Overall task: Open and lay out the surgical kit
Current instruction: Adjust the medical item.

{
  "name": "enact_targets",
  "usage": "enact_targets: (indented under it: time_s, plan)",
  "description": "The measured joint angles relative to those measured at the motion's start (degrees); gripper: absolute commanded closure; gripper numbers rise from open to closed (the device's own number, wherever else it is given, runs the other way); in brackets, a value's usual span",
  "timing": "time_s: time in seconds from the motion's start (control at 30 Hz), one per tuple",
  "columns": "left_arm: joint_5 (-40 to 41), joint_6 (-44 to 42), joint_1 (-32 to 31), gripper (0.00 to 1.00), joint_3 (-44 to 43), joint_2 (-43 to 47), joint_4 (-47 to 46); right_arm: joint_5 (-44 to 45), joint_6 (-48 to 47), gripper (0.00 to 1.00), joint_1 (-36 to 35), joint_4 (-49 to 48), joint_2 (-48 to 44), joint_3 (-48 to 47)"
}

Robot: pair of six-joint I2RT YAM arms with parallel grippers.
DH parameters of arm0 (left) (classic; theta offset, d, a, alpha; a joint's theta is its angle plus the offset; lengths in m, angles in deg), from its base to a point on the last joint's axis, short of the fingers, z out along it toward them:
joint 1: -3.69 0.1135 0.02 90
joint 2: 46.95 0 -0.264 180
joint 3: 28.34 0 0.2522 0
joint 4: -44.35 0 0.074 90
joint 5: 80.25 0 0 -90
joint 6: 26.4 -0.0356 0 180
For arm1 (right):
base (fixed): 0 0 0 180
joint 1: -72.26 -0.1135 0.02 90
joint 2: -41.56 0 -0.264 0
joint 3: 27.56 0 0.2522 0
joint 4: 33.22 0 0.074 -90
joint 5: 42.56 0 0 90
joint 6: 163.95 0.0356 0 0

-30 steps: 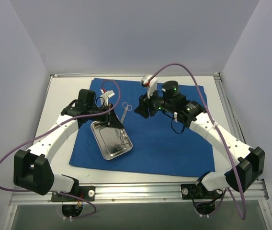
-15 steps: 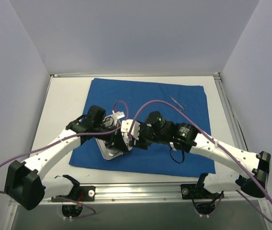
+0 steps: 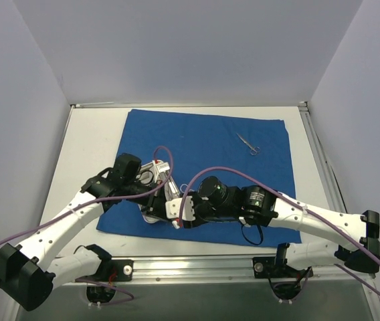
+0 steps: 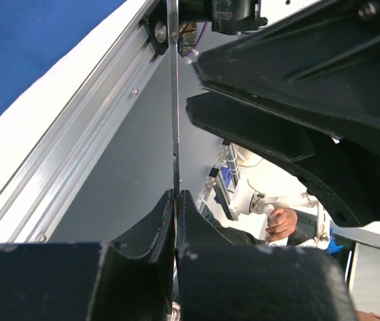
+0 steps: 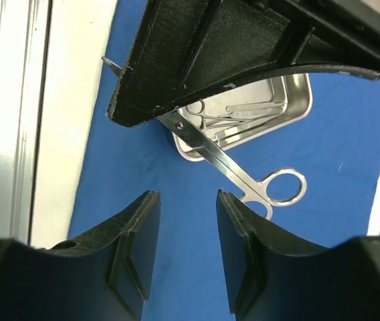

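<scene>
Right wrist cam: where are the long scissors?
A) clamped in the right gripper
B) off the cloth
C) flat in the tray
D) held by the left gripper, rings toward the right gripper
D: the scissors stick out from under the left gripper, which is shut on the blade. The right gripper is open with nothing between its fingers, and the tray lies behind.

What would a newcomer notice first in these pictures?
Both arms meet over the steel tray at the blue cloth's near left. The left gripper pinches a scissor-like instrument by its blades, before the open right gripper. Other scissors lie alone far right on the cloth.
</scene>
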Motion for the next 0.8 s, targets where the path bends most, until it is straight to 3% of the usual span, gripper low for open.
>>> enact_targets:
  time_s: [0.27,0.8]
  plan:
    - [-0.07,-0.94,-0.83,0.98,0.0,-2.05,1.95,4.0,-2.82,0.64,-3.21,1.42,2.97,-2.19]
    - [-0.72,-1.07,-3.69,0.98,-0.24,-3.26,2.36,5.14,-5.81,0.63,-3.21,1.16,5.42,-2.56]
